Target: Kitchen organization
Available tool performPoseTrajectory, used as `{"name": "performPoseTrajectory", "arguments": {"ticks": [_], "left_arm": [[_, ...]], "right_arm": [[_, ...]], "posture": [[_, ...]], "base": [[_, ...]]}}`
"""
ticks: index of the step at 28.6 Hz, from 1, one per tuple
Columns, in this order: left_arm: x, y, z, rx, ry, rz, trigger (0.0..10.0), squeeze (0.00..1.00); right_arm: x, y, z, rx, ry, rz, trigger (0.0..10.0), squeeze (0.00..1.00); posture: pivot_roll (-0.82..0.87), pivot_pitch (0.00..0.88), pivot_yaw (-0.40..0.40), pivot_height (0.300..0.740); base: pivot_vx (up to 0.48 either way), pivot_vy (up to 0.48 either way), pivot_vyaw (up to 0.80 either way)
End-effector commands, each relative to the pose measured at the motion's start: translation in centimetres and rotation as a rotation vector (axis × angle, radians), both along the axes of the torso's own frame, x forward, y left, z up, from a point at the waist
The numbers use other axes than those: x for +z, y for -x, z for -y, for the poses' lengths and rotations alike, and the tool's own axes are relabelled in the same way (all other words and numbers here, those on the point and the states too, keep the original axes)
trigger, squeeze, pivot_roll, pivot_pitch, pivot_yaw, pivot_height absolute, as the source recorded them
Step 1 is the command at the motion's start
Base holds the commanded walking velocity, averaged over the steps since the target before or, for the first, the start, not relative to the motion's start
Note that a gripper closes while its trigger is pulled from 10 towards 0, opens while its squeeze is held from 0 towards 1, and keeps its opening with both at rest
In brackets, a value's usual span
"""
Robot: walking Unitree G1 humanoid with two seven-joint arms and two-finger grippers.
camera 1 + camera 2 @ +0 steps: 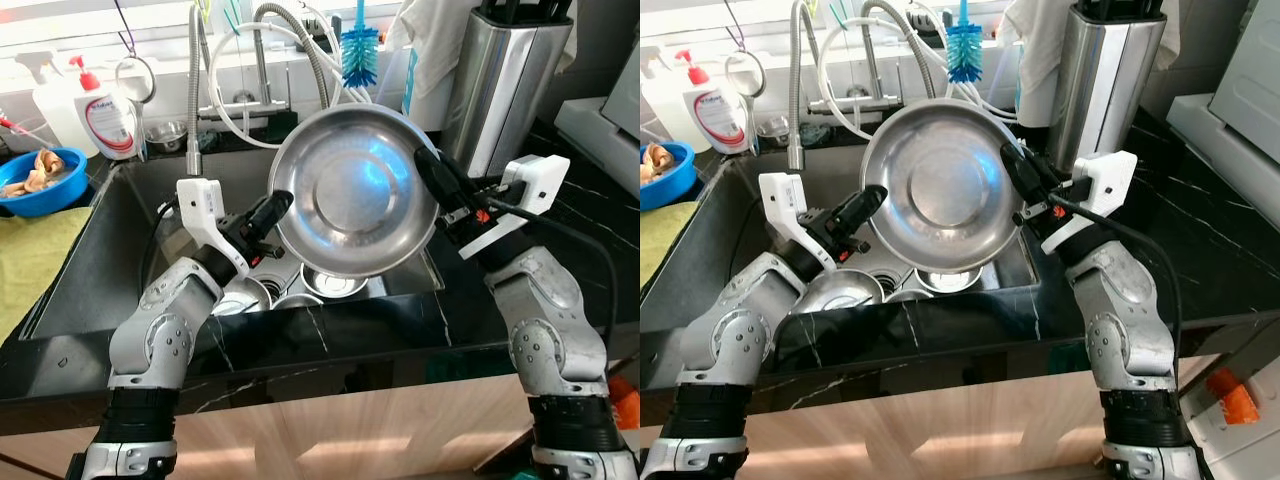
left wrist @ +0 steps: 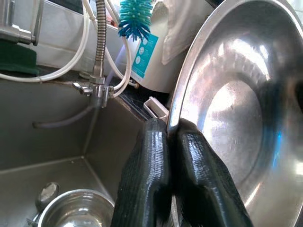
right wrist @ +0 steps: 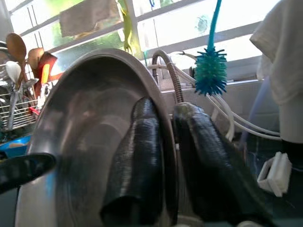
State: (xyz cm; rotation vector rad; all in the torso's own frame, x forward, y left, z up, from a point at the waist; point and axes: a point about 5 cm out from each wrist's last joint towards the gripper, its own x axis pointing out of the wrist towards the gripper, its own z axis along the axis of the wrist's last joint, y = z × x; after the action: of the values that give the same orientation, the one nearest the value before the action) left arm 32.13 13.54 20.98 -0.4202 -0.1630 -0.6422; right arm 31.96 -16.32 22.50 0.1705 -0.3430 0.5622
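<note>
Steel plate [image 1: 355,190] held up on edge over the sink [image 1: 120,240], its hollow face turned toward me. I have it by both sides. My left gripper [image 1: 272,207] is clamped on the plate's left rim: in the left wrist view one finger [image 2: 147,179] lies behind the rim and the other in front, pressed together with the metal edge running between them. My right gripper [image 1: 428,170] pinches the right rim the same way, one finger [image 3: 137,156] lying across the inner face and the other behind the edge.

Both forearms rise from below the counter edge [image 1: 330,335] and angle inward toward each other, elbows out, wrists level with the plate's middle.

Beneath the plate, in the sink basin, sit more steel bowls [image 1: 845,290], partly covered by the plate and by my left arm; their number is hard to tell. Behind the plate stand the faucet hoses [image 1: 300,40] and a teal bottle brush [image 1: 360,50]. A soap bottle [image 1: 105,110] and a blue bowl [image 1: 45,180] are off to my left; the blue bowl's contents are too small to name. A steel knife block [image 1: 505,80] stands behind my right gripper, its top cut off by the frame.
</note>
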Motion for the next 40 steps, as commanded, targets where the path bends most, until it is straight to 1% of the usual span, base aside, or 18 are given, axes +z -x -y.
{"name": "performPoseTrajectory", "arguments": {"ticks": [1,7,11,12,13,14,17,22,23,24,25,26,28,29,30,35,37,40], "left_arm": [[0.6,-0.2,-1.4,0.063,0.003,0.019,0.0,0.00],[0.6,-0.3,-1.5,0.072,0.014,0.017,0.0,0.00],[0.6,-0.5,-1.7,0.098,0.028,0.010,0.0,0.00],[0.6,-0.5,-1.7,0.101,0.029,0.010,0.0,0.00],[0.5,-0.5,-1.7,0.103,0.031,0.010,0.0,0.00],[0.5,-0.5,-1.7,0.108,0.034,0.009,0.0,0.00],[0.5,-0.5,-1.9,0.132,0.039,0.009,0.0,0.00],[0.5,-1.4,-3.0,0.269,0.001,0.004,0.0,0.00],[0.4,-1.6,-3.3,0.308,-0.018,0.003,2.0,0.00],[0.3,-1.8,-3.9,0.379,-0.079,0.012,9.3,0.00],[0.3,-1.9,-4.0,0.400,-0.100,0.016,9.3,0.00],[0.2,-2.0,-4.2,0.414,-0.114,0.014,10.0,0.00],[0.0,-2.1,-4.6,0.455,-0.145,0.010,10.0,0.00],[-0.3,-2.2,-5.5,0.528,-0.214,0.021,10.0,0.00],[-0.3,-2.3,-5.8,0.549,-0.236,0.025,10.0,0.00],[-0.8,-2.5,-6.9,0.616,-0.292,0.019,10.0,0.00],[-1.3,-2.7,-8.2,0.678,-0.396,0.024,10.0,0.00],[-1.5,-2.9,-8.6,0.690,-0.453,0.030,10.0,0.00]], "right_arm": [[0.9,-0.1,0.9,-0.040,-0.022,0.026,10.0,1.00],[1.1,-0.1,1.0,-0.043,-0.037,0.031,10.0,1.00],[1.4,0.0,1.0,-0.032,-0.097,0.032,10.0,1.00],[1.4,0.0,0.8,-0.012,-0.116,0.027,10.0,0.76],[1.4,0.2,0.6,0.012,-0.134,0.023,10.0,0.23],[1.3,0.3,0.4,0.033,-0.162,0.016,10.0,0.00],[1.4,0.4,0.3,0.042,-0.166,0.015,10.0,0.00],[1.4,0.4,0.4,0.018,-0.161,0.015,10.0,0.00],[1.4,0.4,0.5,0.011,-0.163,0.016,10.0,0.00],[1.6,0.5,0.8,-0.009,-0.164,0.021,10.0,0.00],[1.7,0.6,0.9,-0.016,-0.164,0.022,10.0,0.00],[1.8,0.6,1.0,-0.025,-0.162,0.023,10.0,0.00],[2.0,0.8,1.3,-0.058,-0.153,0.029,10.0,0.00],[2.2,1.1,2.1,-0.152,-0.092,0.043,10.0,0.00],[2.3,1.2,2.4,-0.180,-0.073,0.047,10.0,0.00],[2.2,1.7,2.9,-0.248,0.012,0.047,10.0,0.00],[2.0,2.5,4.2,-0.379,0.093,0.033,10.0,0.00],[1.9,2.9,5.1,-0.458,0.091,0.015,10.0,0.00]], "posture": [[-0.05,0.000,0.038,0.740],[-0.06,0.000,0.039,0.740],[-0.06,0.000,0.039,0.740],[-0.06,0.000,0.039,0.740],[-0.06,0.000,0.039,0.740],[-0.06,0.000,0.039,0.740],[-0.06,0.000,0.038,0.740],[-0.06,0.000,0.038,0.740],[-0.06,0.000,0.038,0.740],[-0.06,0.000,0.037,0.740],[-0.06,0.000,0.037,0.740],[-0.06,0.000,0.036,0.740],[-0.06,0.000,0.037,0.740],[-0.06,0.000,0.036,0.740],[-0.06,0.000,0.036,0.740],[-0.06,0.000,0.036,0.740],[-0.07,0.000,0.039,0.740],[-0.07,0.000,0.039,0.740]], "base": [[0.000,0.000,0.00],[0.000,0.000,0.00],[0.000,0.000,0.00],[0.000,0.000,0.00],[0.000,0.000,0.00],[0.000,0.000,0.00],[0.000,0.000,0.00],[0.000,0.000,0.00],[0.000,0.000,0.00],[0.000,0.000,0.00],[0.000,0.000,0.00],[0.000,0.000,0.00],[0.000,0.000,0.00],[0.000,0.000,0.00],[0.000,0.000,0.00],[0.000,0.000,0.00],[0.000,0.000,0.00],[0.000,0.000,0.00]]}}
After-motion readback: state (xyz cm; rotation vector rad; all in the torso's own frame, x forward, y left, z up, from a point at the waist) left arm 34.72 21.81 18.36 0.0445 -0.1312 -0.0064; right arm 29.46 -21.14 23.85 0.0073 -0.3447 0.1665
